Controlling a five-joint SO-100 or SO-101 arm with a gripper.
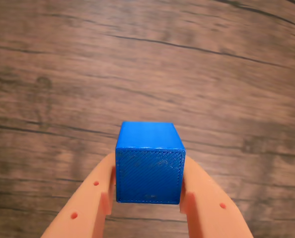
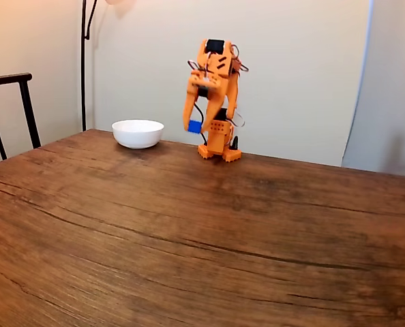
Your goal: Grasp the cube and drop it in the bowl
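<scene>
The orange arm (image 2: 213,95) stands folded up at the far edge of the wooden table (image 2: 202,231), its base (image 2: 219,151) planted near the wall, and its gripper (image 2: 194,127) hangs pointing down, clenched around the cube (image 2: 194,127). From where I stand in the fixed view the little blue block sits pinched at the very tip of the claw, lifted clear of the tabletop, just to the right of the bowl (image 2: 138,133) and about level with its rim. The white bowl rests on the table beside the arm's base, to its left, apart from the gripper. In the wrist view the cube (image 1: 148,166) is squeezed between the two pale orange fingers (image 1: 95,198), one pressed to each side face, with the wood grain of the table (image 1: 147,64) blurred well below it. A dark chair back (image 2: 11,109) shows at the left, and a thin black lamp pole (image 2: 84,65) rises behind the bowl.
</scene>
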